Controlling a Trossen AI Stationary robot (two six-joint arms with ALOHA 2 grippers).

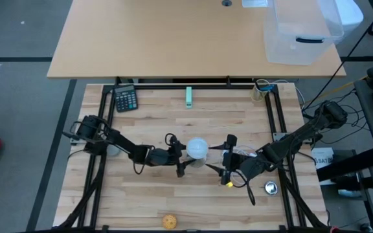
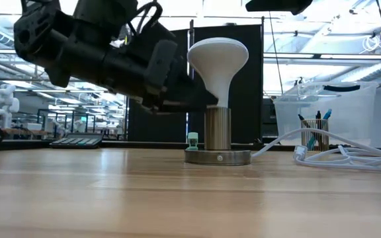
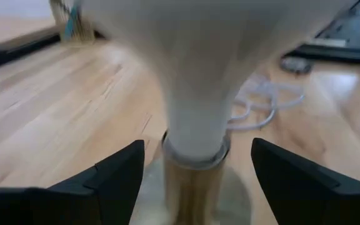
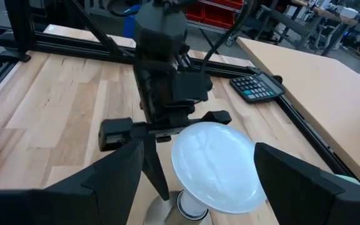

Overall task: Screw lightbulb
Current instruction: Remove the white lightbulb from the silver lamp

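The white lightbulb (image 2: 217,61) stands upright with its narrow base in a metal socket (image 2: 217,129) on a round lamp base (image 2: 217,157) at the table's middle. It also shows in the high view (image 1: 197,147). My left gripper (image 3: 195,178) comes level from the table's left. It is open, with one finger on each side of the bulb's neck (image 3: 195,119) and a gap to each. My right gripper (image 1: 228,157) is open and empty, raised just right of the bulb. Its wrist view looks down on the globe (image 4: 214,165).
A white cord (image 2: 336,155) runs from the lamp base toward the right. A calculator (image 1: 125,99), a green piece (image 1: 189,97) and a pen cup (image 1: 260,89) stand at the far edge. A yellowish ball (image 1: 169,222) lies at the near edge. Black frame rails (image 1: 276,110) border the table.
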